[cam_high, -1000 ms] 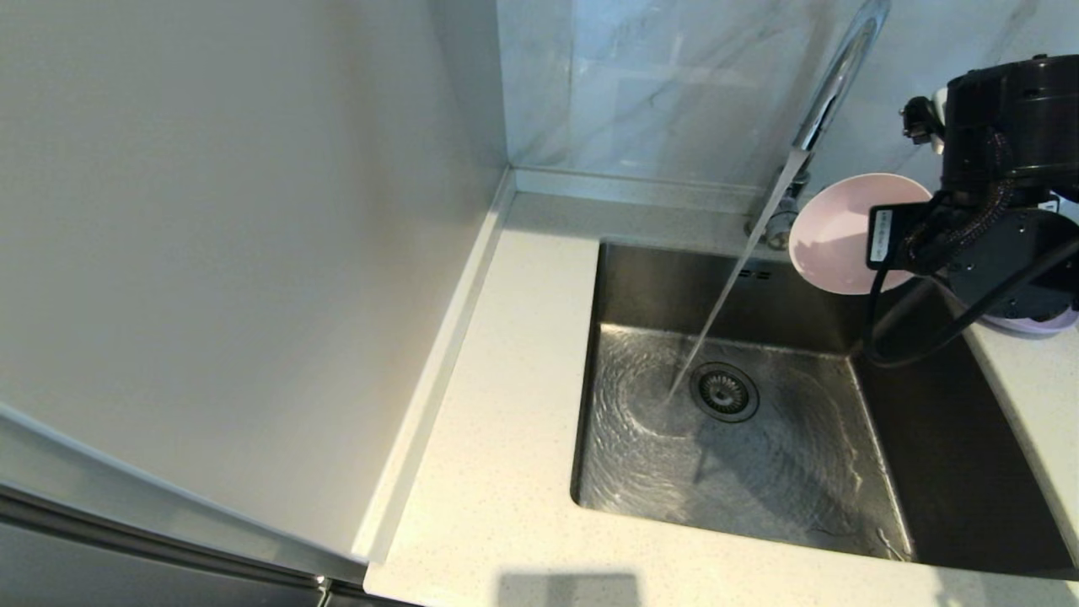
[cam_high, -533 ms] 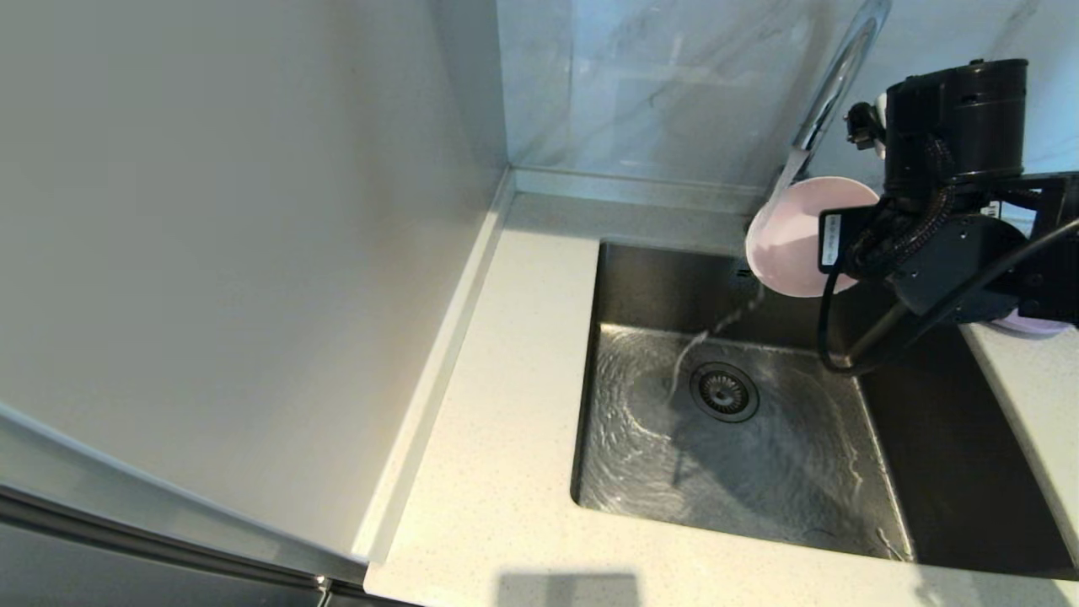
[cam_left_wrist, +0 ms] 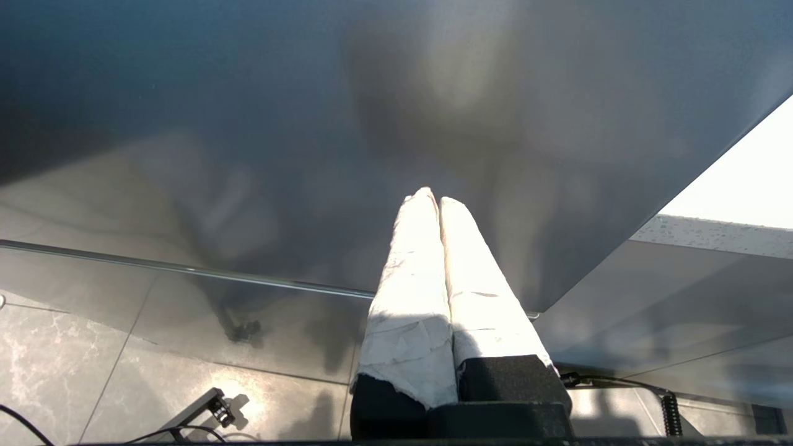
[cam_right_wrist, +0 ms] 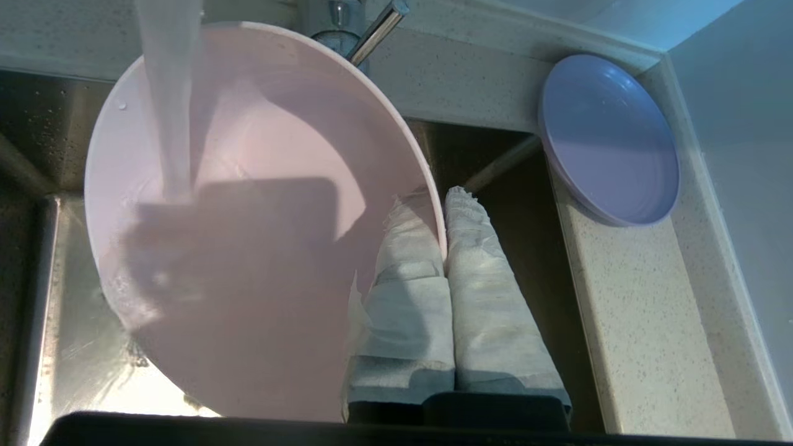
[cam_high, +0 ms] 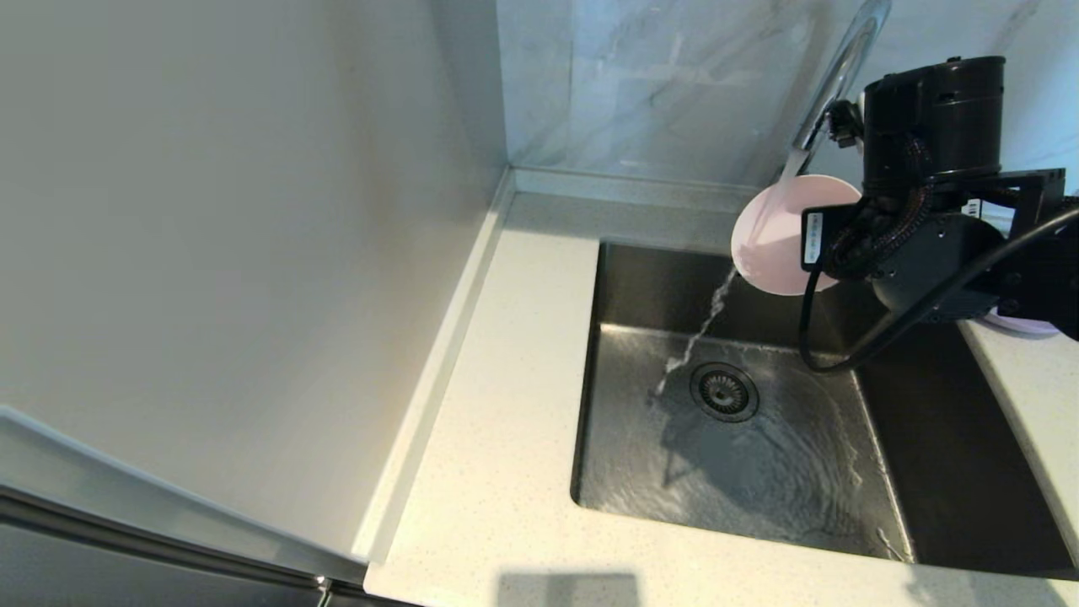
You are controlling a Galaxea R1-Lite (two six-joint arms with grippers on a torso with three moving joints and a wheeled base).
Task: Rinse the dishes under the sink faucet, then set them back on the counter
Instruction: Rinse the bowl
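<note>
- Right hand (cam_right_wrist: 445,201): fingers pressed together on the rim of the pink dish (cam_right_wrist: 248,248), holding it tilted over the sink (cam_high: 759,472).
- Water from the sink faucet (cam_high: 834,80) strikes the dish's inner face and spills off its lower edge into the basin.
- Beyond the hand, the lavender plate (cam_right_wrist: 610,136) rests on the counter (cam_right_wrist: 638,297) corner, apart from the dish.
- Left hand (cam_left_wrist: 438,201): parked away from the sink, fingers pressed together, empty.
</note>
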